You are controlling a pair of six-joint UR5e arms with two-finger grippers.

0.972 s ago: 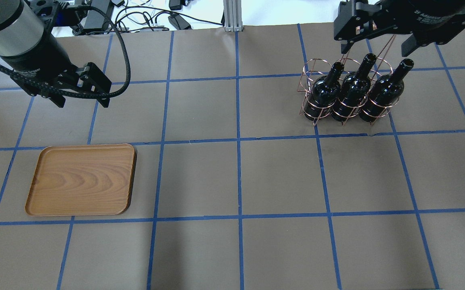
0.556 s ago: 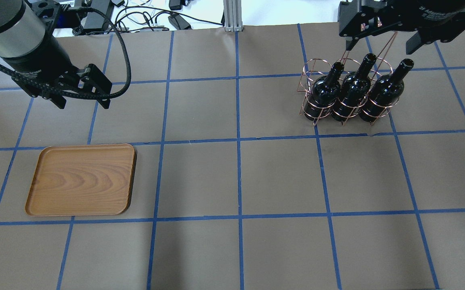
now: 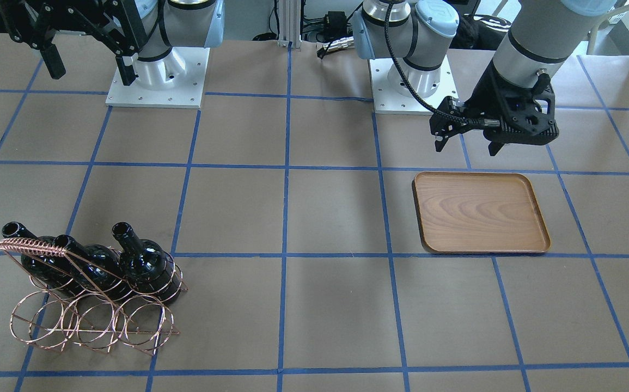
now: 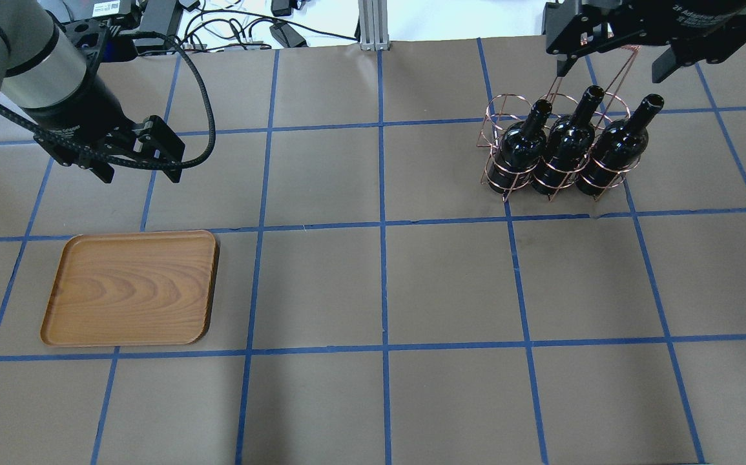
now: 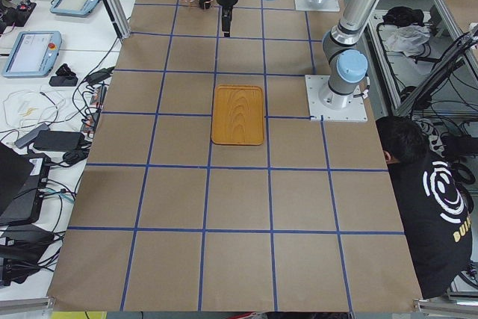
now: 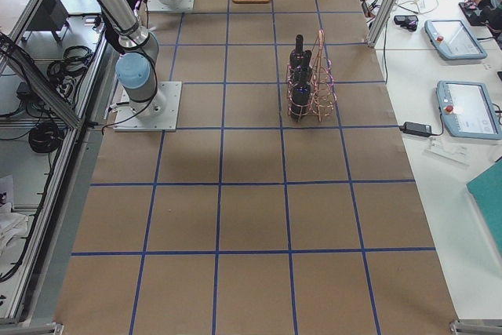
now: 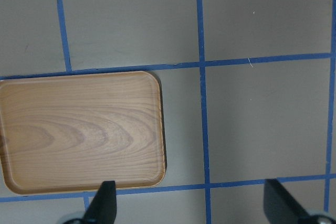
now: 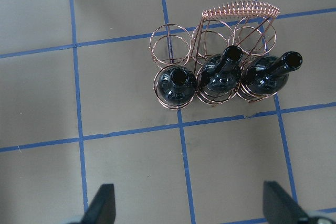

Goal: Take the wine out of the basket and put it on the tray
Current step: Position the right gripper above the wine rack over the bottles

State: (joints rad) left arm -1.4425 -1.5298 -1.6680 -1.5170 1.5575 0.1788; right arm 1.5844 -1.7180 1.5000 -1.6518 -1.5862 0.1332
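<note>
Three dark glossy wine bottles (image 4: 563, 145) (image 3: 140, 261) (image 8: 220, 74) sit side by side in the copper wire basket (image 4: 500, 108) (image 3: 91, 326) (image 8: 169, 39), necks tilted up. My right gripper (image 4: 610, 70) (image 3: 88, 68) (image 8: 189, 208) hangs open high above, offset from the basket toward the robot's bases, holding nothing. The brown wooden tray (image 4: 130, 287) (image 3: 480, 212) (image 7: 79, 129) lies flat and bare on the other half of the table. My left gripper (image 4: 140, 171) (image 3: 466, 148) (image 7: 191, 208) is open and empty, hovering high above the tray's basket-side edge.
Brown paper with blue tape squares covers the table. Both arm bases (image 3: 156, 76) (image 3: 412, 81) stand at the robot's edge, with an aluminium post (image 4: 373, 26) and cables between them. A person (image 5: 426, 199) sits beside the table. Tablets (image 6: 463, 107) lie on a side bench.
My left gripper has shifted slightly toward the tray. My right gripper has drawn a little closer to the bottles, still open. Bottles, basket and tray have not moved.
</note>
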